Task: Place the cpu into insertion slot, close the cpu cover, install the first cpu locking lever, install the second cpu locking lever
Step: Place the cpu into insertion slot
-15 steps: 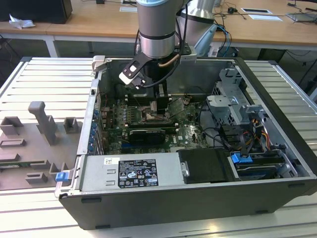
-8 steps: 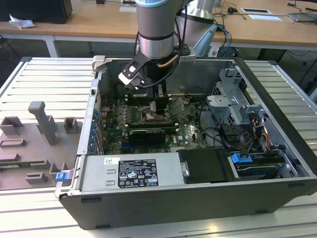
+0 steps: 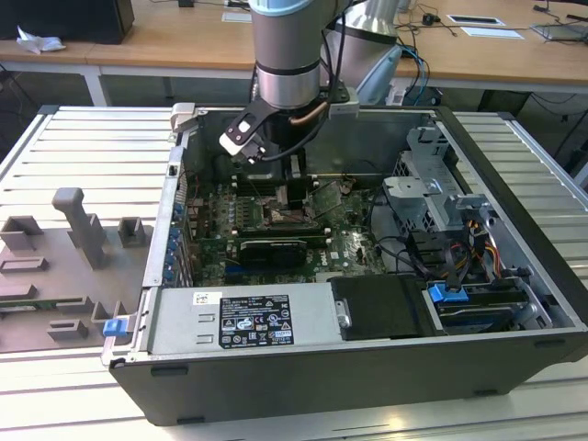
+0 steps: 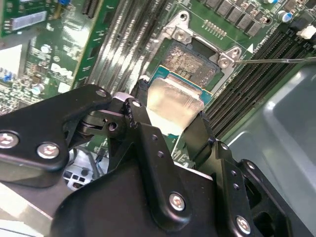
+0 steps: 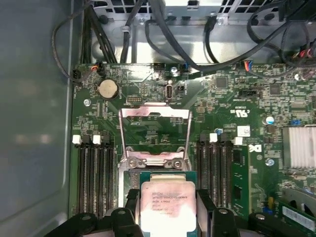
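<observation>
Second wrist view gives me the clearest look: the gripper (image 4: 170, 111) is clamped on the cpu (image 4: 174, 96), pinching two opposite edges, silvery face showing; just beside it lies the insertion slot (image 4: 191, 60) — dark centre bare, chip not seated; in the first wrist view the cpu cover (image 5: 154, 129) stands swung open off the socket; in the exterior view the arm reaches down into the computer case (image 3: 367, 390) — over the green motherboard (image 3: 354, 243).

We see the cpu (image 4: 173, 101), silvery face on green backing, gripped in the end effector (image 4: 170, 108) over the insertion slot (image 4: 190, 61), whose dark centre lies bare. The cpu cover (image 5: 154, 113), a thin silver frame, stands open at the slot's three o'clock in the exterior view
</observation>
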Controlling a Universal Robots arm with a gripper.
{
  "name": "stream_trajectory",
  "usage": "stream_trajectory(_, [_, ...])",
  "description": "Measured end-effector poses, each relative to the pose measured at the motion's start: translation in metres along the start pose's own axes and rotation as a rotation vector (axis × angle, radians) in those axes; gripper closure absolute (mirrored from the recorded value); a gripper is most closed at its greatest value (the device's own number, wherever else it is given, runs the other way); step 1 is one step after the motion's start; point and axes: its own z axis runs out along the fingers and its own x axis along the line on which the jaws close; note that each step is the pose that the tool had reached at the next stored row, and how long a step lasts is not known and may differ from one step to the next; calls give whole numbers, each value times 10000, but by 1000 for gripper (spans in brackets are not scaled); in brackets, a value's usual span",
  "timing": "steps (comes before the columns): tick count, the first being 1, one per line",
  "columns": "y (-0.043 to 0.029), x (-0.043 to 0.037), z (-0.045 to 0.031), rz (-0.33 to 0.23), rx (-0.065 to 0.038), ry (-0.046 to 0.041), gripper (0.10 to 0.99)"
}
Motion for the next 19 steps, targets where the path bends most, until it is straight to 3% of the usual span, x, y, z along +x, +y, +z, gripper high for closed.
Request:
stream_trajectory(1, [-2,19,18,-4,0,-48,545])
stream_trajectory(6, [-63,43,109,-4,-2,-45,545])
stream_trajectory(19, [-109,63,341,170,-5,-78,545])
